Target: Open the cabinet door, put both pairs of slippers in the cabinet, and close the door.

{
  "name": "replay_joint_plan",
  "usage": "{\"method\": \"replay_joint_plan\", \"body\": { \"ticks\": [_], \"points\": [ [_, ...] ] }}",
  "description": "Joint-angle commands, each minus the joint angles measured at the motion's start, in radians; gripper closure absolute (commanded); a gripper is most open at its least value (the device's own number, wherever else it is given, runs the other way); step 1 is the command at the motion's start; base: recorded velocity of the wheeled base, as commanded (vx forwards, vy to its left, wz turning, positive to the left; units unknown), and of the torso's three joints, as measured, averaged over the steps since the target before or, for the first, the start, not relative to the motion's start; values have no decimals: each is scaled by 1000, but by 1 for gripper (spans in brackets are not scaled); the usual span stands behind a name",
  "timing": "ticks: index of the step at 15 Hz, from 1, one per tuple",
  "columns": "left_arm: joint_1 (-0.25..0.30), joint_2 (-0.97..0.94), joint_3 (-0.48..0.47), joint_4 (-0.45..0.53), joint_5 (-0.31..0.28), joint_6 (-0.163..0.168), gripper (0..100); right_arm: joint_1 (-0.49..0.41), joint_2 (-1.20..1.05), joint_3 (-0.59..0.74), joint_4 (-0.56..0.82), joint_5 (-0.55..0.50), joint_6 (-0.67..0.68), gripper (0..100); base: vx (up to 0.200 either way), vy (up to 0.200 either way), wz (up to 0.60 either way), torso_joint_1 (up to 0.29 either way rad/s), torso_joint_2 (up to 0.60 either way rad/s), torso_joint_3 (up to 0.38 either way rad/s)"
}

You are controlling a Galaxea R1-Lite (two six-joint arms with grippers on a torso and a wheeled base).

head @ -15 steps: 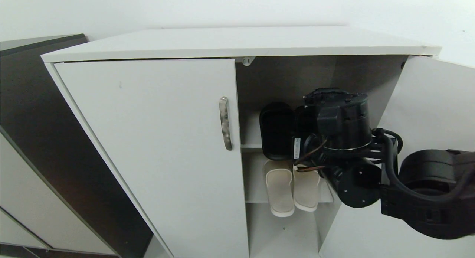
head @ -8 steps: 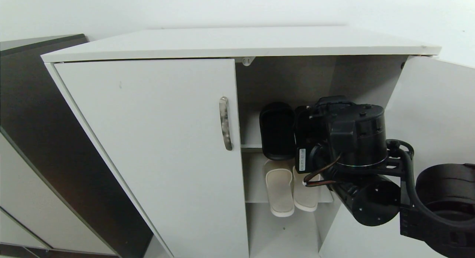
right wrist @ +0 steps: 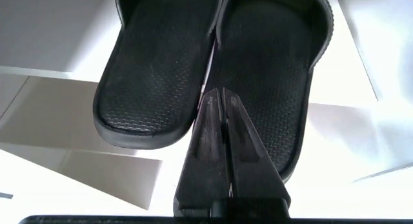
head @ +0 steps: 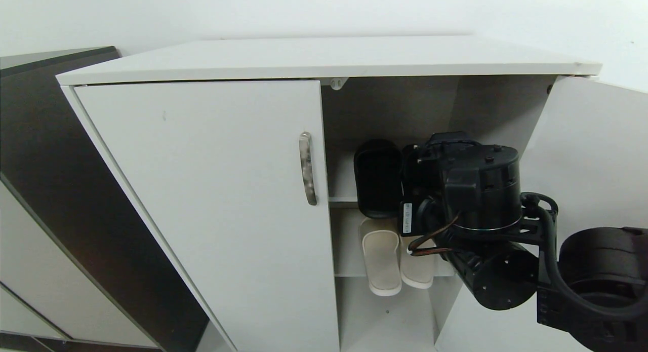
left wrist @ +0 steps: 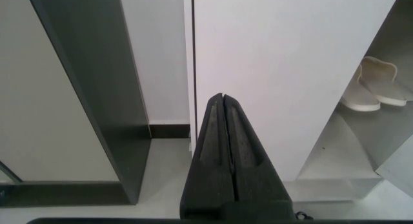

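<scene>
I am looking at a white cabinet [head: 324, 58] from the head camera. Its left door [head: 202, 190] is closed, with a metal handle [head: 307, 168] upright near the door's inner edge. The right door [head: 587, 154] is swung wide open, so the right half of the inside is in sight.

The black slippers [head: 378, 177] lie side by side on the upper shelf, toes toward the back, heels jutting a little past the shelf's front edge. The white slippers [head: 382, 258] lie the same way on the lower shelf, directly below the black pair, and their heels also overhang the front edge.

My right arm [head: 476, 200] is at the open side of the cabinet, at the level of the upper shelf, hiding the right-hand black slipper from the head camera. From the wrist camera, the right claw [right wrist: 222, 95] has its fingers pressed together with nothing between them. Its tip points at the seam where the two black slippers meet, near their heels.

The left claw [left wrist: 222, 98] is also pressed together and empty. It sits low, in front of the closed left door and apart from it, above the pale floor [left wrist: 161, 166]. A dark panel [head: 61, 164] stands just left of the cabinet.
</scene>
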Motion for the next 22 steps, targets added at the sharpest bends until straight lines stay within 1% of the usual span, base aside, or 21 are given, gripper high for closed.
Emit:
{"method": "replay_joint_plan", "body": {
  "ticks": [1, 7, 12, 22],
  "points": [
    [0, 0, 0, 0, 1, -1, 100, 1, 6, -1, -1, 0, -1, 100, -200, 0, 0, 2, 2, 2],
    [0, 0, 0, 0, 1, -1, 100, -3, 12, 3, -3, 5, 5, 100, -200, 0, 0, 1, 2, 3],
    [0, 0, 0, 0, -1, -1, 100, -3, 14, 30, -35, 5, -1, 100, -200, 0, 0, 1, 3, 2],
    [0, 0, 0, 0, -1, -1, 100, -16, 20, 42, -35, 5, -2, 100, -200, 0, 0, 4, 3, 1]
  ]
}}
